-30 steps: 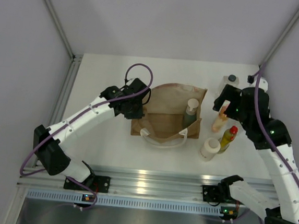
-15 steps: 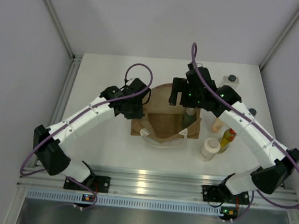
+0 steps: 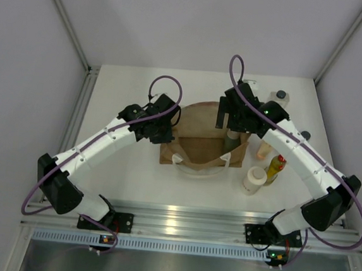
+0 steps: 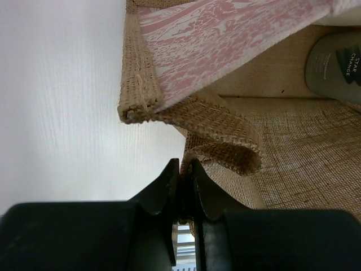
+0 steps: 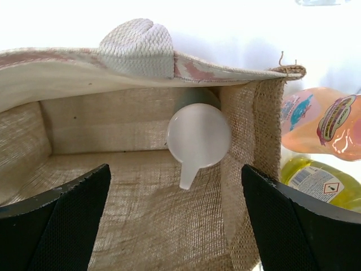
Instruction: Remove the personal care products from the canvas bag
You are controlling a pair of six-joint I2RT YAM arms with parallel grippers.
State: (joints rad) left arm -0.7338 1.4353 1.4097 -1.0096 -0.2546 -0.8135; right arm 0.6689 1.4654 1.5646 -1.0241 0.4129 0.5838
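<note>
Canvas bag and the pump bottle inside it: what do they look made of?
The canvas bag looks like coarse jute-like woven fabric, matte tan, with visible open weave and frayed edges. Its handle is white woven webbing. The pump bottle is probably plastic: smooth white pump head.

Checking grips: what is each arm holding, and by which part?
The left gripper pinches the canvas bag by its fabric side edge. The right gripper, open over the grey pump bottle, holds nothing.

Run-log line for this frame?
left tool: shut on tan canvas bag edge | right tool: open, over grey pump bottle in bag | out: orange bottle, yellow bottle, cream cylinder, clear square bottle
</note>
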